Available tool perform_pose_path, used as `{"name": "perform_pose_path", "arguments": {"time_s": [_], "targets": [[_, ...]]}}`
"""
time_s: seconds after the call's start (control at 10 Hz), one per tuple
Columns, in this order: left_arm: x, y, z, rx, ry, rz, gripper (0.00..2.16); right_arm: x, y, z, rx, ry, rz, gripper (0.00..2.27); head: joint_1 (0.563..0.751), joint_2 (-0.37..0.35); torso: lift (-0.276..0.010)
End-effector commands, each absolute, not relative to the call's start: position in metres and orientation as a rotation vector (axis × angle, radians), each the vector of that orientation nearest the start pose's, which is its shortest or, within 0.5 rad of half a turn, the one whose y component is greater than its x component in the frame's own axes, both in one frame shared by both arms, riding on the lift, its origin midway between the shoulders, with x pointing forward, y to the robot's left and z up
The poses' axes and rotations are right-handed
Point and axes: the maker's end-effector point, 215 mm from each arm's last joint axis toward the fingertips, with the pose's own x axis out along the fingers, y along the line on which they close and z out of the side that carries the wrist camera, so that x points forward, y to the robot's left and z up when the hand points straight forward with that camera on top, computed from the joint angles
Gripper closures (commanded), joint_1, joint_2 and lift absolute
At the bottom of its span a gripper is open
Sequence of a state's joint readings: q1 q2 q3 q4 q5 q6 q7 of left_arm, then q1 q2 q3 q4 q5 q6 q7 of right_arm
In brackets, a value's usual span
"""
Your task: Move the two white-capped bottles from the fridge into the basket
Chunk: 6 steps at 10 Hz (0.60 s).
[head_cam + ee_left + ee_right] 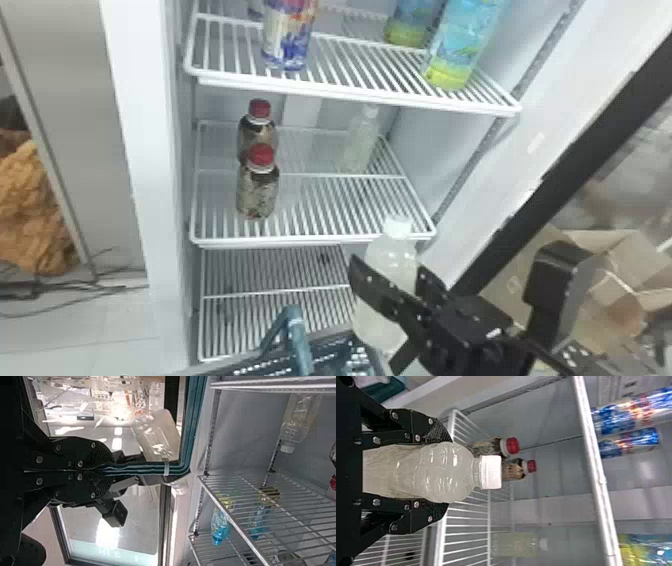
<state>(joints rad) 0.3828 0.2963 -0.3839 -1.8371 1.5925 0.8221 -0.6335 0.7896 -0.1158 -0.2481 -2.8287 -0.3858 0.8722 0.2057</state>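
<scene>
Bottle (392, 252) pinched round its upper body by right gripper (389, 270), white cap (398, 227) clear above; left gripper (110, 469) clamped on basket handle (298, 340)

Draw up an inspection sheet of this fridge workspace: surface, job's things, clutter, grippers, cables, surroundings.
Surface: middle wire shelf holds upright bottles.
Job's things: one white-capped bottle off the shelf, the other standing toward the middle shelf's right side; basket low in front.
Clutter: front red-capped bottle and back red-capped bottle, middle shelf's left side.
Right gripper: jaws closed around the first white-capped bottle.
Left gripper: jaws closed on the basket's teal handle.
Cables: loose dark cables on the floor, left.
Surroundings: cardboard boxes, right.
</scene>
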Motion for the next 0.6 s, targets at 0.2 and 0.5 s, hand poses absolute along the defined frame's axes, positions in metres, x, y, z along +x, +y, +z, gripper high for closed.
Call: {"name": "perform_pose_path", "arguments": {"time_s": [0.2, 0.5], "targets": [[0.234, -0.066, -0.303, -1.665, 0.743, -1.258, 1.12, 0.281, -0.19, -0.308, 0.13, 0.621, 0.313, 0.78, 0.695, -0.35, -0.26], [0.233, -0.067, -0.304, -1.664, 0.746, -1.259, 1.12, 0.25, -0.194, -0.344, 0.128, 0.791, 0.305, 0.78, 0.695, -0.35, -0.26]]}}
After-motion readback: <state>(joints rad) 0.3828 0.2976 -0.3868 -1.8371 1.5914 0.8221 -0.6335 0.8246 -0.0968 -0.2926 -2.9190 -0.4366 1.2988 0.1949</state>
